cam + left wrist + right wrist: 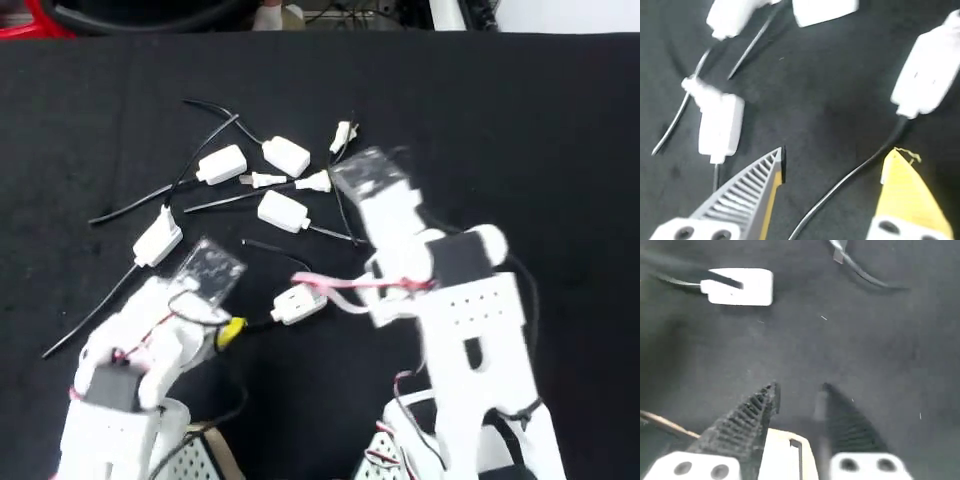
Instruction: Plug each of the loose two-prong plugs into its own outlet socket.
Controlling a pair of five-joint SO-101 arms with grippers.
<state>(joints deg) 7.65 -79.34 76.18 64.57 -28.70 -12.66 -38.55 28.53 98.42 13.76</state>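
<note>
table: a black cloth-covered table top (520, 120), with white plastic sockets and plugs on thin black cords scattered over its middle.
left gripper: the left gripper (228, 298) (837, 152) sits low over the cloth at the near left. its grey ribbed finger (747, 190) and yellow-faced finger (905, 195) are spread wide and pinch nothing.
cord: a thin black cord (840, 185) runs over the cloth between those two fingers. i cannot tell whether it touches either.
near socket: the white rectangular near socket (300, 303) (925, 70) lies at the end of that cord, just beyond the yellow-faced finger and between the two arms.
right gripper: the right gripper (365, 175) (799, 387) is at the right edge of the cluster. its dark ribbed jaws stand a little apart, with bare cloth showing between the tips.
loose plugs: a small white two-prong first plug (315, 182) lies just beside the right gripper, facing a second plug (262, 180). a third plug (343, 135) lies farther back.
other sockets: white blocks lie around the plugs: a far-left socket (222, 165), a far socket (287, 155), a middle socket (283, 210) and a left socket (158, 240).
</note>
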